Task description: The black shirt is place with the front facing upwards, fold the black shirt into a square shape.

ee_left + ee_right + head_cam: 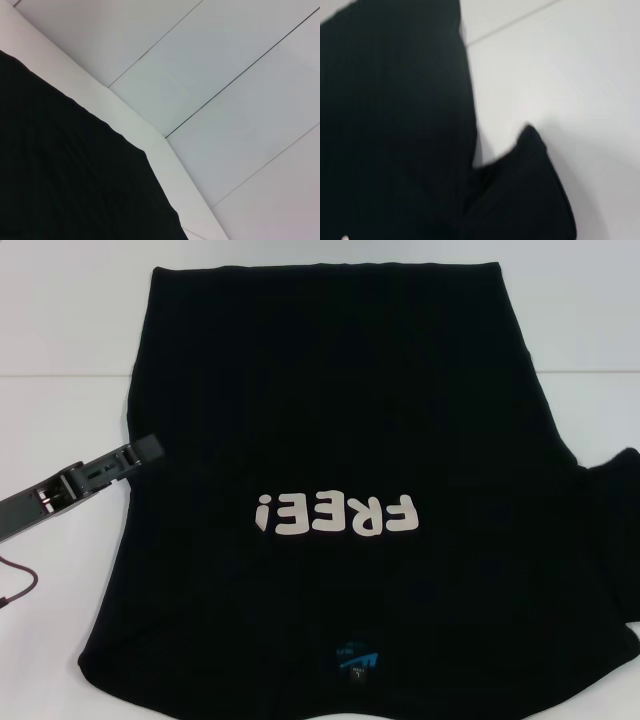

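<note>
The black shirt (pixel 340 440) lies flat on the white table, front up, with its white "FREE!" letters (pixel 335 513) upside down in the head view and the blue neck label (pixel 358 660) at the near edge. Its right sleeve (pixel 610 510) sticks out sideways. My left gripper (pixel 148 450) reaches in from the left, its tip at the shirt's left edge about halfway along. The left wrist view shows the shirt (pixel 65 170) beside a bare table strip. In the right wrist view the shirt (pixel 395 125) and a sleeve (pixel 530 195) fill the left and bottom of the frame. My right gripper is out of view.
The white table (pixel 60 360) surrounds the shirt on the left and far side. A dark red cable (pixel 22 586) hangs by the left arm at the lower left. Pale wall panels (pixel 225 75) rise beyond the table edge.
</note>
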`<act>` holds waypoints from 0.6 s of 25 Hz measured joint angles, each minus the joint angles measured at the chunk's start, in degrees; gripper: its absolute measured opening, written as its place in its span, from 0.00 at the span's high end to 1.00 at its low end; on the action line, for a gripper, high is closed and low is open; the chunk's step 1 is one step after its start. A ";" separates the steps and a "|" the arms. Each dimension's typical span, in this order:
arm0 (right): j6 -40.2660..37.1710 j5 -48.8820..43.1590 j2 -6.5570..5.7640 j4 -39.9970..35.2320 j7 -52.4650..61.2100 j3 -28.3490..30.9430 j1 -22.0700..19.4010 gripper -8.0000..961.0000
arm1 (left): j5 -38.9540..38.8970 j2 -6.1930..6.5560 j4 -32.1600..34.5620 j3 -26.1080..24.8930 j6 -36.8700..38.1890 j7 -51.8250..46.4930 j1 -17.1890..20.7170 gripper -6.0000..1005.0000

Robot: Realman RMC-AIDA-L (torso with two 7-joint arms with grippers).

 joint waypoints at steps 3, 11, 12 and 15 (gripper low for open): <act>-0.43 2.31 -0.36 -0.84 0.12 0.63 -0.40 0.93 | -0.15 0.00 0.00 -0.02 0.12 0.02 0.00 0.06; -3.09 8.78 0.05 0.77 -0.75 -4.21 2.31 0.92 | -1.40 0.00 -0.02 -0.07 0.50 0.04 0.00 0.06; -3.09 8.70 0.40 1.52 -0.77 -5.53 3.04 0.92 | -1.62 0.00 -0.04 -0.04 0.51 0.05 -0.01 0.06; -2.05 8.59 1.10 4.80 -0.93 -8.82 5.21 0.91 | -2.23 0.00 -0.08 -0.05 0.51 0.04 -0.01 0.06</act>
